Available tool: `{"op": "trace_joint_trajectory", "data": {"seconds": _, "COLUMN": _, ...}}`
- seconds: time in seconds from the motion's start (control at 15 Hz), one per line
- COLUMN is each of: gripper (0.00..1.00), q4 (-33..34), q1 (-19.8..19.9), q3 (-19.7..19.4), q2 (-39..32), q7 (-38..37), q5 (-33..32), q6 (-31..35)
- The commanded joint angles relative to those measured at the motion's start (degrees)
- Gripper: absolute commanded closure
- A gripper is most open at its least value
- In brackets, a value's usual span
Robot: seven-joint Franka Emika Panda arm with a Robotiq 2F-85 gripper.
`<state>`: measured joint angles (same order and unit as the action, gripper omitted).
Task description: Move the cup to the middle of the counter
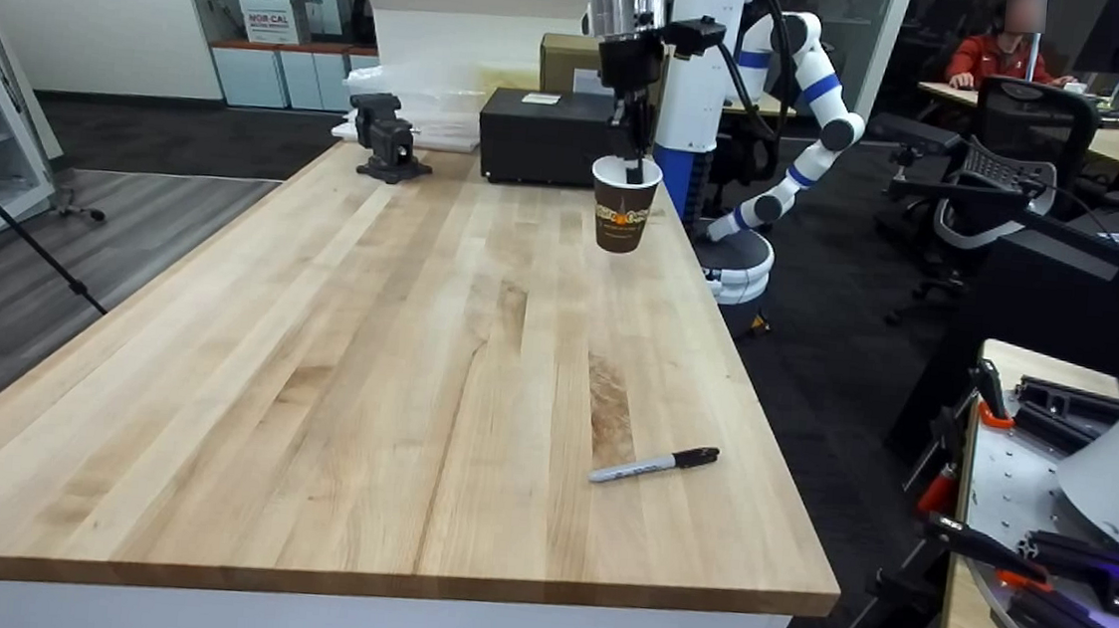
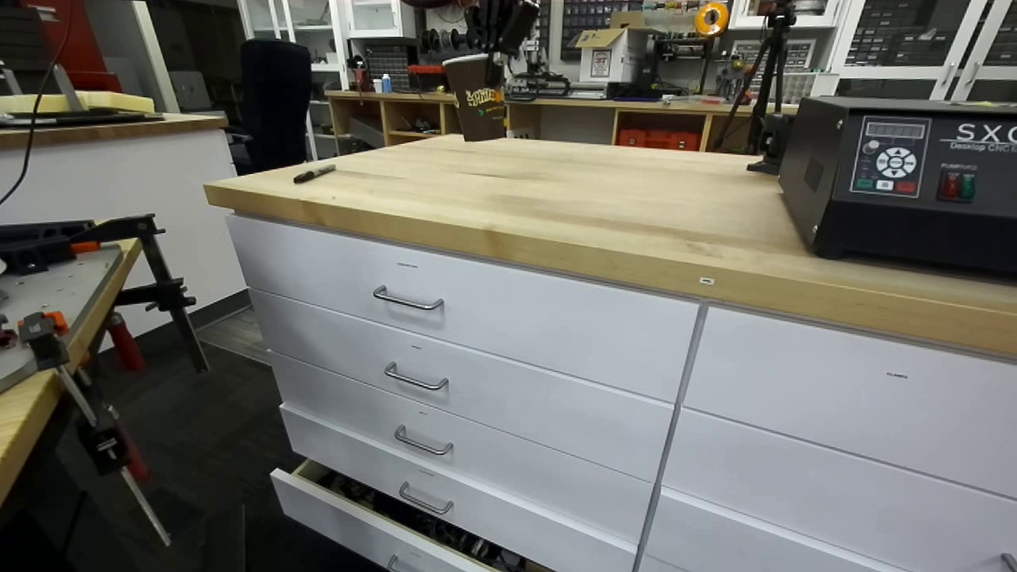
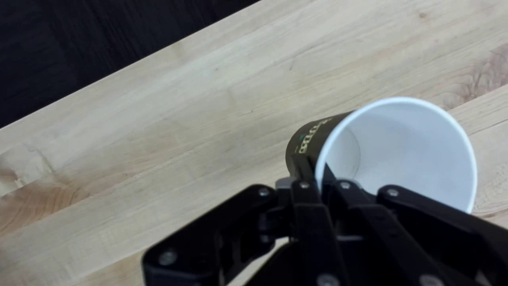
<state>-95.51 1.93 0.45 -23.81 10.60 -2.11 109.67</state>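
Note:
The cup (image 1: 619, 221) is dark brown with yellow print and a white rim. It also shows in an exterior view (image 2: 477, 103) and, seen into its white inside, in the wrist view (image 3: 412, 151). My gripper (image 3: 317, 176) is shut on the cup's wall, one finger inside and one outside the rim. It shows above the cup in both exterior views (image 1: 638, 155) (image 2: 494, 67). The cup is slightly tilted and appears held above the counter (image 1: 314, 385), whose plank top also shows in the other pictures (image 2: 596, 183) (image 3: 178, 119).
A black marker pen (image 1: 654, 464) lies near the counter's end, also seen in an exterior view (image 2: 315, 174). A black box machine (image 1: 545, 138) (image 2: 898, 191) and a small black vise (image 1: 390, 141) stand at the opposite end. A lower drawer (image 2: 381, 520) is open.

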Motion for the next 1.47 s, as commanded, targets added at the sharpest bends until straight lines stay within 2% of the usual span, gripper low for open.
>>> {"op": "trace_joint_trajectory", "data": {"seconds": 0.0, "gripper": 0.96, "q4": 7.2, "q1": 3.0, "q3": 0.2, "q2": -5.2, "q7": 4.4, "q5": 4.0, "q6": -6.5}}
{"op": "trace_joint_trajectory", "data": {"seconds": 0.33, "gripper": 0.96, "q4": 10.9, "q1": 4.9, "q3": 0.0, "q2": -9.9, "q7": 5.5, "q5": 5.2, "q6": -8.5}}
{"op": "trace_joint_trajectory", "data": {"seconds": 0.8, "gripper": 0.96, "q4": 7.9, "q1": 4.7, "q3": 0.3, "q2": -10.4, "q7": 4.9, "q5": 4.8, "q6": -3.8}}
{"op": "trace_joint_trajectory", "data": {"seconds": 0.87, "gripper": 0.88, "q4": 7.9, "q1": 4.7, "q3": 0.3, "q2": -10.5, "q7": 5.0, "q5": 4.8, "q6": -3.7}}
{"op": "trace_joint_trajectory", "data": {"seconds": 0.93, "gripper": 0.7, "q4": 7.8, "q1": 4.6, "q3": 0.2, "q2": -10.5, "q7": 4.8, "q5": 4.5, "q6": -3.2}}
{"op": "trace_joint_trajectory", "data": {"seconds": 1.4, "gripper": 0.27, "q4": 6.2, "q1": 3.9, "q3": 0.1, "q2": -8.3, "q7": 4.3, "q5": 3.8, "q6": 0.2}}
